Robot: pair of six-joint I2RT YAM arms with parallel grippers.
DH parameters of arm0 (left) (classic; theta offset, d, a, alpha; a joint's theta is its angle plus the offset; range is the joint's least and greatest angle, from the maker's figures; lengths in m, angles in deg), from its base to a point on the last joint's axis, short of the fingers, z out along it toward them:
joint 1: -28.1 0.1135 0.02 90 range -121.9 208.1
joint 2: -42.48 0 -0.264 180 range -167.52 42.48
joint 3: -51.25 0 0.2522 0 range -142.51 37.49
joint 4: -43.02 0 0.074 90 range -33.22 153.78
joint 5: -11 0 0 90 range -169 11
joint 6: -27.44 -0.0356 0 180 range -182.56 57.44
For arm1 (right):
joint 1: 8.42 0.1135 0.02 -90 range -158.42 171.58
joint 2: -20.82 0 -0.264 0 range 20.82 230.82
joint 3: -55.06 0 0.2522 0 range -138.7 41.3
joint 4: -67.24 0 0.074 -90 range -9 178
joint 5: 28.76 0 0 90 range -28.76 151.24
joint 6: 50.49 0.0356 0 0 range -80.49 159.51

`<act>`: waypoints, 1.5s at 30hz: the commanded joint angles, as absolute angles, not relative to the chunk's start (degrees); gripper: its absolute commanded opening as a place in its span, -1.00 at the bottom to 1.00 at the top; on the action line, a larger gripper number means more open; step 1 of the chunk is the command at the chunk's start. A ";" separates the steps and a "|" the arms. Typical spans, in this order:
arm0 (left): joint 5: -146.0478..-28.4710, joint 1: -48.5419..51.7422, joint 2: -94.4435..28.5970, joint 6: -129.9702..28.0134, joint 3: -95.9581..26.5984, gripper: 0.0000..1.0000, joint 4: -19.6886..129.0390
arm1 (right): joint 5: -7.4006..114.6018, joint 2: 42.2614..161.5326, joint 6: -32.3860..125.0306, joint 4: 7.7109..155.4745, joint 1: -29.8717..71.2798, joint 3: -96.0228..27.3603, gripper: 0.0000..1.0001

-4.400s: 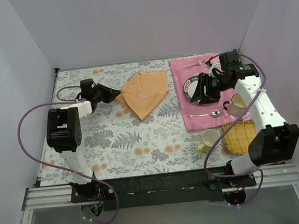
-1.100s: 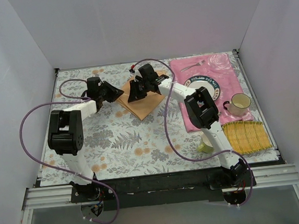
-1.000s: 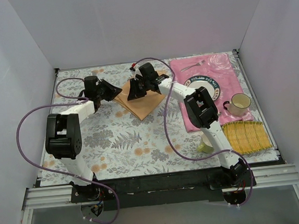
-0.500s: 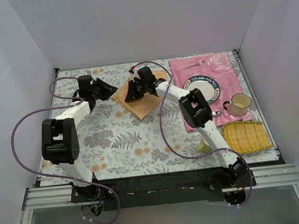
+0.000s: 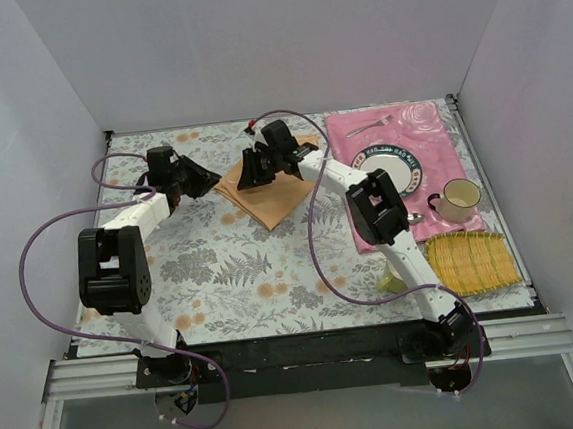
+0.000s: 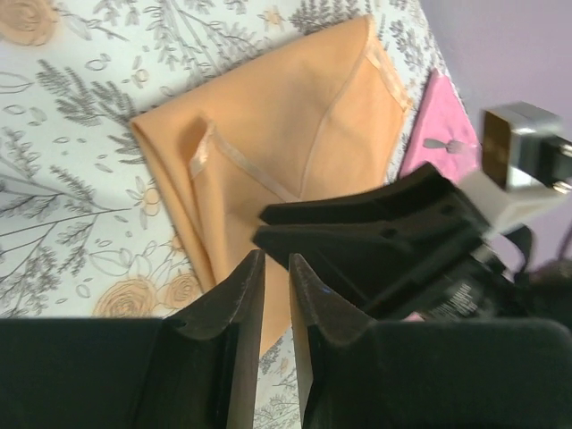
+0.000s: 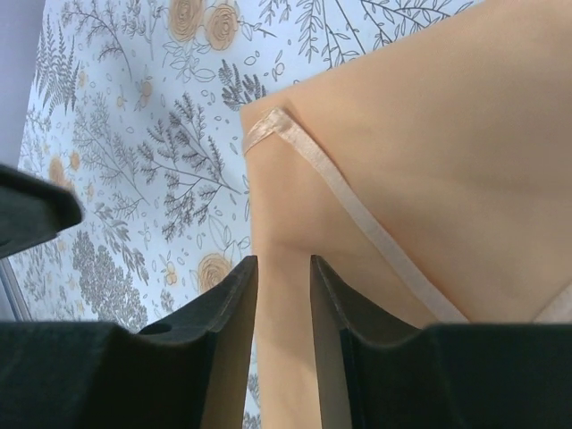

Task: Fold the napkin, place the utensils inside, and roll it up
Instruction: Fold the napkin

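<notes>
Top external view has the napkin [image 5: 276, 190] lying on the flowered counter [image 5: 221, 270], just left of the pink placemat [image 5: 429, 127]. The right gripper [image 5: 242, 172] is over its left part, and the left gripper [image 5: 206, 175] is just off its left corner.

From where I stand that cloth looks thin, soft and very light, with a faint sheen, so I'd expect it to be slippery. One layer could slide over another, or the whole thing could drag across the counter if pushed. The best hold, I'd say, is the paler hemmed band near the left corner. It is a touch thicker there and lifts slightly, so the top layer alone could be pinched.

It is peach-orange and already doubled into overlapping layers, with the hem running as a diagonal stripe across the upper flap and a crease beneath.

On the left wrist view the jaws are drawn all but closed, with a thin slit and nothing in it. On the right wrist view the jaws stand a little wider, a narrow gap above the cloth, and I see no fabric caught between them.

The fork [image 5: 367, 125] lies at the far edge of the placemat. Only a bit of the spoon [image 5: 414, 217] shows beside the right arm, well apart from the napkin.
</notes>
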State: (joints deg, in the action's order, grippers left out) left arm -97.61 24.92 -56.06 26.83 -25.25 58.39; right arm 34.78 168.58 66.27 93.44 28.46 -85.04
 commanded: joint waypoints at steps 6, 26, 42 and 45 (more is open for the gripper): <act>-94.90 25.55 -50.68 30.87 -24.83 -0.60 62.49 | 43.66 156.69 53.49 105.61 29.02 -85.70 0.01; -98.16 25.55 -52.35 31.31 -23.59 -0.64 60.12 | 40.94 168.65 57.44 97.08 29.02 -83.16 -0.48; -99.83 25.55 -58.94 31.48 -25.00 -0.65 58.28 | 40.42 165.40 50.13 102.00 29.63 -78.58 -0.38; -99.04 25.55 -59.38 31.75 -25.00 -0.67 57.57 | 37.09 163.47 53.38 99.11 29.02 -78.32 -0.23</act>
